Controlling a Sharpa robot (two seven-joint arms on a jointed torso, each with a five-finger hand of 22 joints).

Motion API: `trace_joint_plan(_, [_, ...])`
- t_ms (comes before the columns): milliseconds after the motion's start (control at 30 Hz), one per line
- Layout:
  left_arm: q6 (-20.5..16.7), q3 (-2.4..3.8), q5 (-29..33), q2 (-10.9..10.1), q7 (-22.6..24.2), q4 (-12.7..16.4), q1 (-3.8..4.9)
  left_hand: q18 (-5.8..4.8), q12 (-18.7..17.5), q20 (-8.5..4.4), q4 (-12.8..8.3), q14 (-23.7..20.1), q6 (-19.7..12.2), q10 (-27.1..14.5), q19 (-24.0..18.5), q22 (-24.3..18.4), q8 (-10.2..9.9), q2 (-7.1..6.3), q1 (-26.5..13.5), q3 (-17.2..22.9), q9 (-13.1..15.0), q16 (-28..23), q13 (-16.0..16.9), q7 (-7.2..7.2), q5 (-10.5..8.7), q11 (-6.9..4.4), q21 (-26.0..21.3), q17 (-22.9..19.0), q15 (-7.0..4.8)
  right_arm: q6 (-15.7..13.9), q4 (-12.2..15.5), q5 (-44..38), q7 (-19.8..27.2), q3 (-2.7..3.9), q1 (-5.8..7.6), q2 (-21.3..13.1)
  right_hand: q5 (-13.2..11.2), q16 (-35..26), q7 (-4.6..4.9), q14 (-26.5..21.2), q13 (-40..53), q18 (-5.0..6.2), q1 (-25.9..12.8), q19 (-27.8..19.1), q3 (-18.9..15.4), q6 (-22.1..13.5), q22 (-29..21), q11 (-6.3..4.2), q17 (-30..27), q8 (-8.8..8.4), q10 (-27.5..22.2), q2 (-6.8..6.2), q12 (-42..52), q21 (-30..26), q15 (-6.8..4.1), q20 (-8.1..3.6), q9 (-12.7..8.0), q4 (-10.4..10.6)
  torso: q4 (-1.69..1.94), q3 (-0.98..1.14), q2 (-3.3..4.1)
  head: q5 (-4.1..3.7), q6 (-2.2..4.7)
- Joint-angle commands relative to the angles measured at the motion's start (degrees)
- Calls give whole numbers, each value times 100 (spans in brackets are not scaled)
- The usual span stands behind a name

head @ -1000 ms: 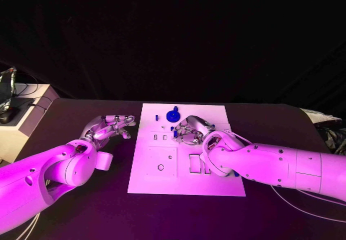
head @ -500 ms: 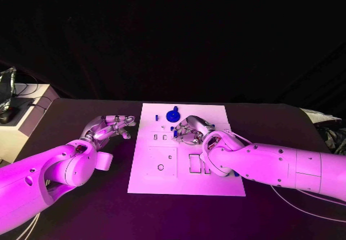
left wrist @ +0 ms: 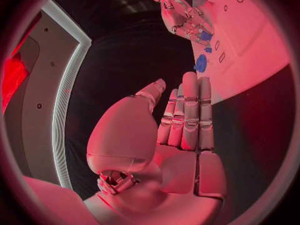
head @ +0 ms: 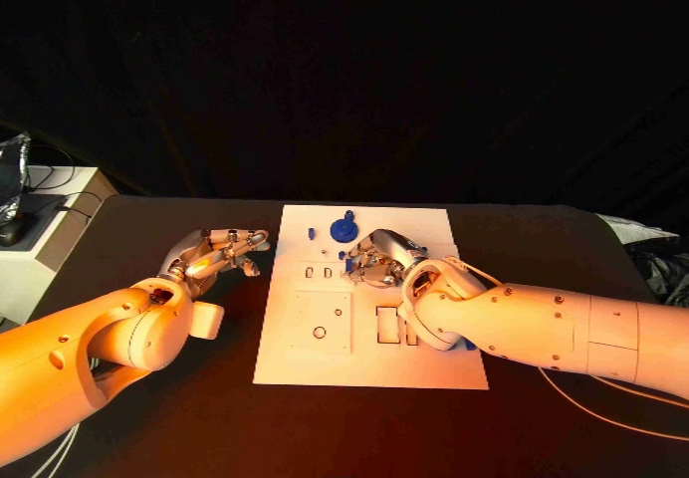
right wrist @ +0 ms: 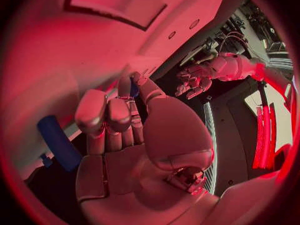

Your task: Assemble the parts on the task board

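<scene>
- Blue part (head: 350,264) is pinched in the right hand (head: 377,258) fingertips, unmoved over the white task board (head: 431,358) since a second ago; seating is judged pending.
- Left hand (head: 218,251) is kept beside the board, fingers released, nothing held.

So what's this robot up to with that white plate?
It is fitting small blue parts onto the white task board. The right hand is over the board's middle, fingers curled on a small blue part. A round blue part sits near the board's far edge. The left hand waits beside the board over the black table, holding nothing.
</scene>
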Motion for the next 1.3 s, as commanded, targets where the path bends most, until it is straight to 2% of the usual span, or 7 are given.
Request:
trace_joint_plan(33, [101,5,17,8,17,11,0,62,-9,6,-10,-27,-53,-45,-25,-8,-25,38,-4,-22,-2,19,3,2,-31,0,16,5,11,134,2,-57,-24,-11,-16,3,-20,4,-2,19,8,-64,30,366,-54,-73,713,13,5,13,7,-43,-16,22,39,15,-4,12,7,0,0,-5,-8])
trace_joint_plan(333, [102,5,16,5,12,11,-1,62,-9,6,-10,-27,-53,-45,-25,-8,-25,38,-4,-22,-2,19,3,2,-31,0,16,5,11,126,2,-57,-13,-11,-16,6,-22,-6,22,16,12,-61,75,363,-148,-179,714,29,16,11,3,-74,-21,24,51,27,-4,62,-4,3,3,-3,-18])
trace_joint_plan(667, [108,5,15,1,6,10,-1,62,-9,6,-10,-27,-53,-45,-25,-8,-25,38,-4,-22,-2,19,3,2,-31,0,16,5,11,106,6,-48,1,-11,-16,1,-23,-40,36,10,-8,-56,115,357,-228,-258,712,44,8,9,-9,-100,-37,3,63,40,-4,122,3,0,-1,-15,-22])
trace_joint_plan(900, [112,5,14,0,3,6,-1,62,-9,6,-10,-27,-53,-45,-25,-8,-25,38,-4,-22,-2,19,3,2,-31,0,16,5,11,62,20,-22,28,-11,-16,-9,-8,-71,35,14,-22,-56,150,359,-413,-322,717,57,35,9,-24,-157,-10,5,72,49,-2,265,-1,2,1,-16,-27])
trace_joint_plan(1133, [111,5,12,-3,1,2,-1,65,-7,9,-20,-31,-76,-66,-29,-14,-24,38,-2,-33,-1,24,4,15,-33,9,23,2,16,1,35,12,75,-11,-16,-26,90,-74,52,17,-26,-46,209,362,-585,-456,718,78,68,6,-27,-283,26,9,87,67,2,471,4,0,-1,-18,-26])
trace_joint_plan(1300, [110,5,10,-6,0,-5,-1,65,-7,9,-20,-31,-76,-66,-29,-14,-24,38,-2,-33,-1,24,4,15,-33,9,23,2,16,-43,59,25,99,-11,-19,-44,93,-76,50,20,-26,-45,212,362,-600,-425,718,77,69,12,-26,-294,30,8,89,66,6,495,6,0,-3,-13,-34])
